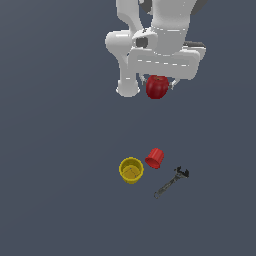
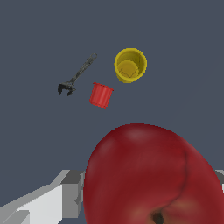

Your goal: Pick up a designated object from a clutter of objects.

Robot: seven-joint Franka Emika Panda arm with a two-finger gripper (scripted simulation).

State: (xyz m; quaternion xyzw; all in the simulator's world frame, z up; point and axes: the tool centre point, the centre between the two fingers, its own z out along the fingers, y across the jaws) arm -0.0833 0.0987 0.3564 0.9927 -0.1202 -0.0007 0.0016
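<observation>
The designated object, a glossy red apple-like ball (image 1: pixel 157 88), hangs under the white arm near the top of the exterior view, well away from the rest of the clutter. My gripper (image 1: pixel 158 85) is shut on it, and only small finger tips show at its sides. In the wrist view the apple (image 2: pixel 148 179) fills the near part of the picture, with its dimple showing, and one grey finger (image 2: pixel 72 192) sits against its side. A bit of the other finger shows at the right edge, on the ball's other side.
The rest of the clutter lies together on the dark grey floor: a yellow cup (image 1: pixel 131 170) standing open-side up, a smaller red cup (image 1: pixel 155 158) tipped beside it, and a thin dark wrench (image 1: pixel 171 183) toward the exterior view's right.
</observation>
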